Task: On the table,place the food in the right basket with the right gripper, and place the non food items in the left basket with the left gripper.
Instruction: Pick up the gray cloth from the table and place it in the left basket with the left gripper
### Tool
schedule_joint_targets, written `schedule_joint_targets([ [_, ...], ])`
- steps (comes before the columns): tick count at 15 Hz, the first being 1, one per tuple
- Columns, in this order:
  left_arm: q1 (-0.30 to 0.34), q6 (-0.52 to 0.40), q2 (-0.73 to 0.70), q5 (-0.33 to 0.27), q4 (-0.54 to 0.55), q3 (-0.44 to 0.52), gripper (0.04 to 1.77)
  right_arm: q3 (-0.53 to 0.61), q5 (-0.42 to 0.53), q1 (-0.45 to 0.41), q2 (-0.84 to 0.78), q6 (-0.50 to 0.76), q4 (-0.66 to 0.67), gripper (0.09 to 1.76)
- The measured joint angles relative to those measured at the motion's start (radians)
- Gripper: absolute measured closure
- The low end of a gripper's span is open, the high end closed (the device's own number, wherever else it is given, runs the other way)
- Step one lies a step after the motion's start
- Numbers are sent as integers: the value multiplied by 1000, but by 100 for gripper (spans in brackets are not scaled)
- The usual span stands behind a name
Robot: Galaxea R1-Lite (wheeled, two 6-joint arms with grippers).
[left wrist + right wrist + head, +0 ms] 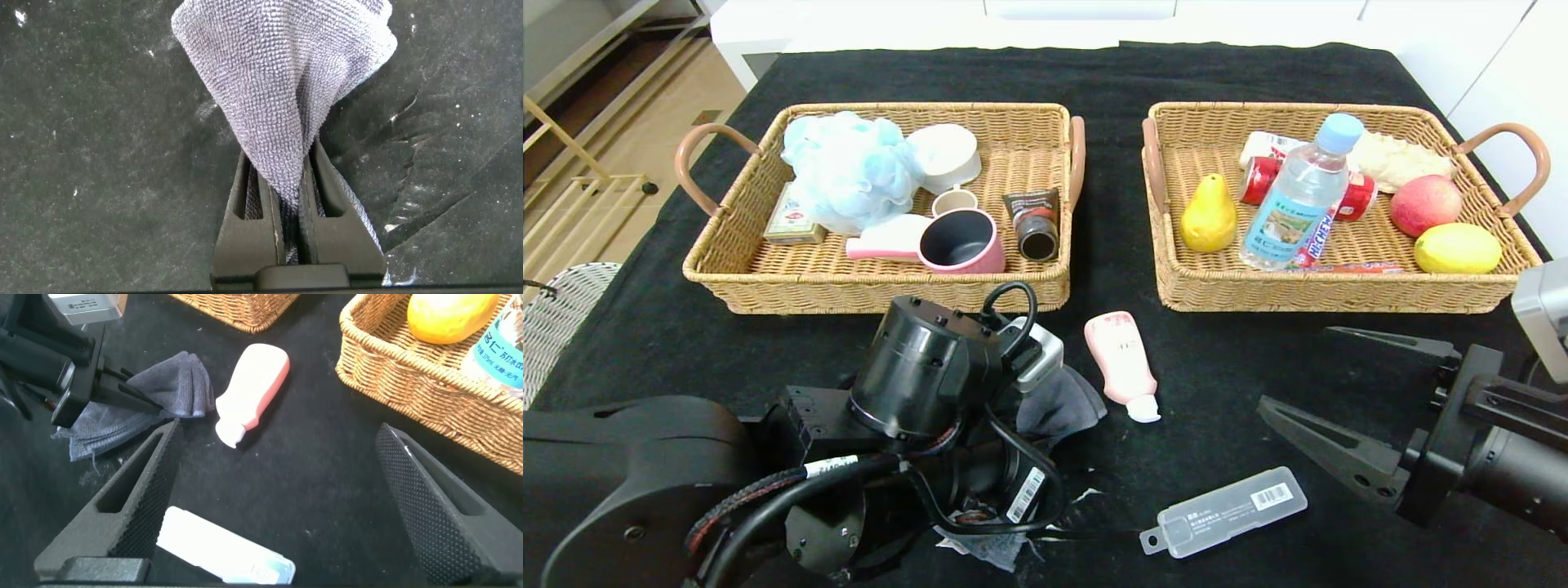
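My left gripper point(294, 204) is shut on the grey towel point(286, 73), which bunches up from its jaws over the black table point(1258, 343) in front of the left basket point(890, 287). In the head view my left wrist hides the jaws and only part of the towel point(1058, 404) shows. My right gripper point(1294, 365) is open and empty, low over the table, with the translucent plastic case point(1225, 510) just in front of it. The pink squeeze tube point(1123, 363) lies in front of the gap between the baskets. The blue pouf point(849, 171) sits in the left basket. The yellow pear point(1209, 216) and water bottle point(1298, 196) sit in the right basket point(1339, 298).
The left basket also holds a pink mug point(960, 241), a white bowl point(947, 155), a small box point(792, 220) and a dark tube point(1036, 222). The right basket also holds a red can point(1262, 180), an apple point(1425, 204) and a lemon point(1458, 247). A white wicker seat point(556, 310) stands off the table's left.
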Motion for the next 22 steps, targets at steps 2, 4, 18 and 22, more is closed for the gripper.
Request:
schedule_joint_targets([
  [2,0,0,1,0,0,0,161,0,0,0,0,0,0,14],
  [4,0,-2,8,1,0,-3,161,2,0,5,0,-2,0,14],
  [18,70,-84,-93,26,-97,-13,161,8,0,21,-1,-7,0,14],
  [22,119,-119,-152,18,-102,-30,161,9,0,26,0,-8,1,14],
])
